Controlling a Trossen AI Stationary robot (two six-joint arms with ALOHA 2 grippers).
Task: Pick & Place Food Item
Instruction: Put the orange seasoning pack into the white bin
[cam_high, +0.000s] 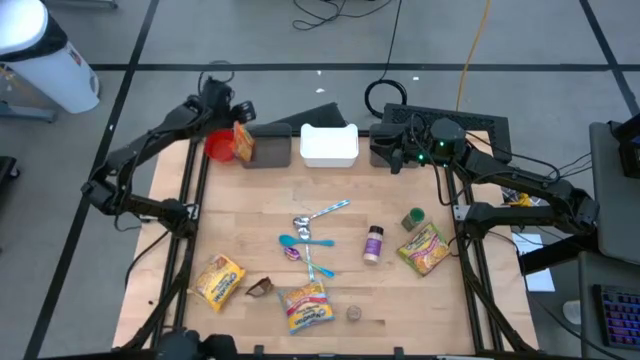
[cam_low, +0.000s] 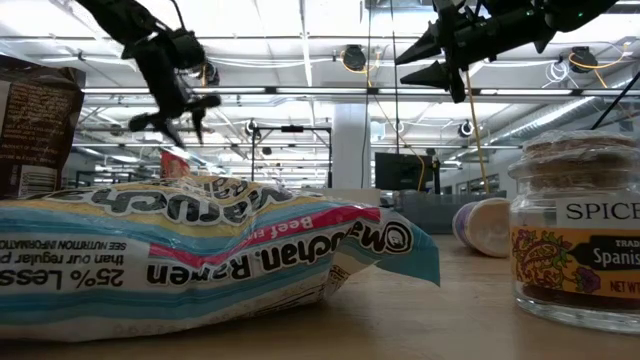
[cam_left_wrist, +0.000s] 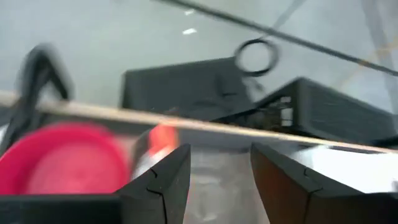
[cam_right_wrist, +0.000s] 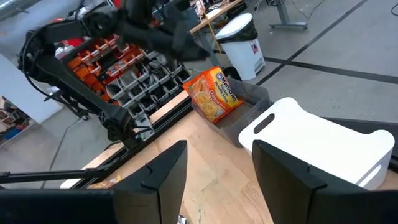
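Ramen in a pale striped packet (cam_low: 200, 260) lies closest, at the near edge of the table, and is not involved in the move.

At the far left, the left gripper (cam_left_wrist: 219, 158) hangs above the far-left corner with its fingers apart and nothing between them. The red bowl (cam_high: 218, 147) sits just below it, a little to the left.

Right beside the bowl, the orange noodle packet (cam_right_wrist: 214, 93), which I take to be the task's item, stands on edge in the left end of the grey bin (cam_right_wrist: 255, 99), its upper part well above the rim. It looks placed but not settled. If the left claw brushes that exposed top as it lifts away, the packet could topple over the low wall towards the bowl or off the table edge. It might also slump on its own.

The white bin (cam_right_wrist: 323, 137) comes next. The right gripper (cam_right_wrist: 219, 149) waits at its far right, fingers spread and empty.
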